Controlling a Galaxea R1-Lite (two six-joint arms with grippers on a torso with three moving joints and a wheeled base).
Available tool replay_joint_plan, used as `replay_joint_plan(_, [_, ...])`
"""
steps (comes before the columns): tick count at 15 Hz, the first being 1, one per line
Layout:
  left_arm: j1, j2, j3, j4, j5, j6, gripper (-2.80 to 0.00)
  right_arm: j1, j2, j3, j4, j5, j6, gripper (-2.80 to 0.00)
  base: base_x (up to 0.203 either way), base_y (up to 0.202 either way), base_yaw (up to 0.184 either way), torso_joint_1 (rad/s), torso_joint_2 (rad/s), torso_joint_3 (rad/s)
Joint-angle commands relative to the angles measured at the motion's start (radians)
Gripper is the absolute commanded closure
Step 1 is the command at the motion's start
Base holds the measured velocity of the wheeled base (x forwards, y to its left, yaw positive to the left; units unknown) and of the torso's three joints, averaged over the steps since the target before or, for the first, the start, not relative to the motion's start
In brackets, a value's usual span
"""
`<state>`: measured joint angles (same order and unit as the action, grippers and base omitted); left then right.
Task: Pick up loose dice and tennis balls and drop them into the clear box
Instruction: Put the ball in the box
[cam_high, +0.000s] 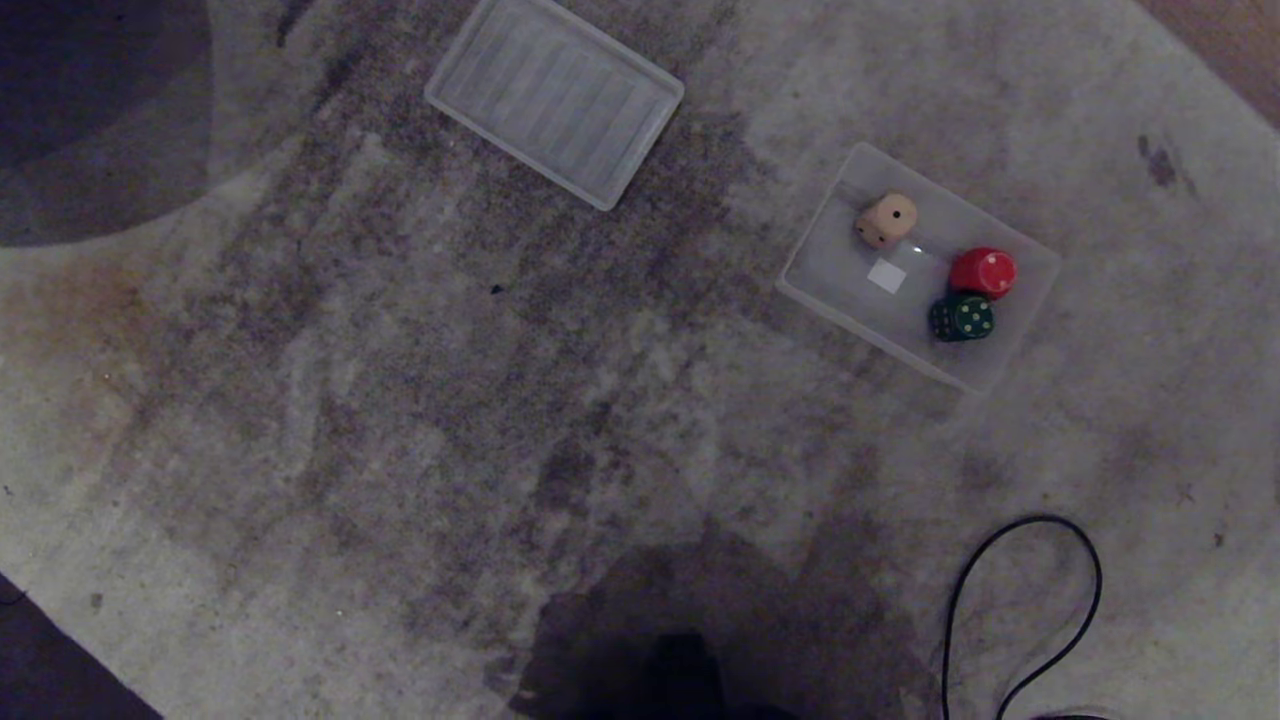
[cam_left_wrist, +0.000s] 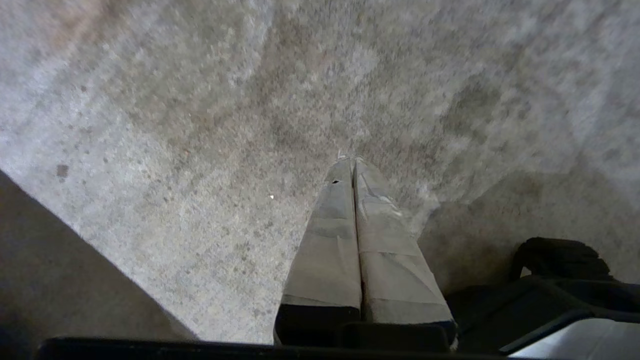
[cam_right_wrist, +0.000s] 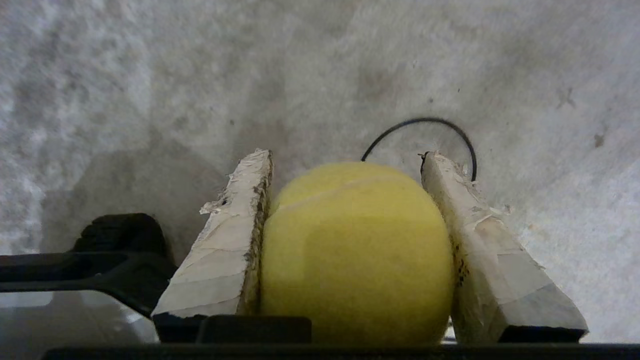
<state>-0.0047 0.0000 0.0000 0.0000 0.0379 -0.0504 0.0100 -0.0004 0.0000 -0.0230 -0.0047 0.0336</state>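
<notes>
A yellow-green tennis ball (cam_right_wrist: 356, 250) fills the right wrist view, and my right gripper (cam_right_wrist: 347, 156) is shut on it, a taped finger pressed to each side. In the head view the clear box (cam_high: 845, 255) lies on the carpet at the right. Inside it are a beige die (cam_high: 886, 220), a red die (cam_high: 983, 271) and a dark green die (cam_high: 961, 317). My left gripper (cam_left_wrist: 352, 159) hangs over bare carpet, fingers pressed together with nothing between them. Neither arm shows in the head view.
The flat ribbed clear lid (cam_high: 556, 96) lies on the carpet at the upper middle. A black cable loop (cam_high: 1030, 600) curls at the lower right, also seen as a cable (cam_right_wrist: 425, 122) beyond the ball. Dark floor (cam_high: 60, 670) borders the carpet at the lower left.
</notes>
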Motion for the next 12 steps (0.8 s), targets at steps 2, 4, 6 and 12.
replay_joint_plan(2, [0.000,0.002,0.002,0.000,0.000,0.004,0.00,0.001,0.002,0.011,0.000,0.000,0.000,0.00,0.000,0.000,0.000,0.002,0.00,-0.205])
replay_joint_plan(4, [0.000,0.002,0.002,0.002,-0.001,0.007,0.00,0.001,0.002,0.011,0.000,0.000,0.000,0.00,0.000,0.000,0.000,0.004,0.00,-0.142])
replay_joint_plan(6, [0.000,0.002,0.002,0.000,-0.004,0.007,0.00,0.001,0.002,0.011,0.000,0.000,0.000,0.00,0.000,0.000,0.000,0.001,0.00,-0.041])
replay_joint_plan(12, [0.000,0.002,0.002,0.000,-0.001,0.000,0.00,0.001,0.011,-0.029,0.028,-0.006,0.010,0.00,0.000,0.000,0.000,0.000,0.00,0.000])
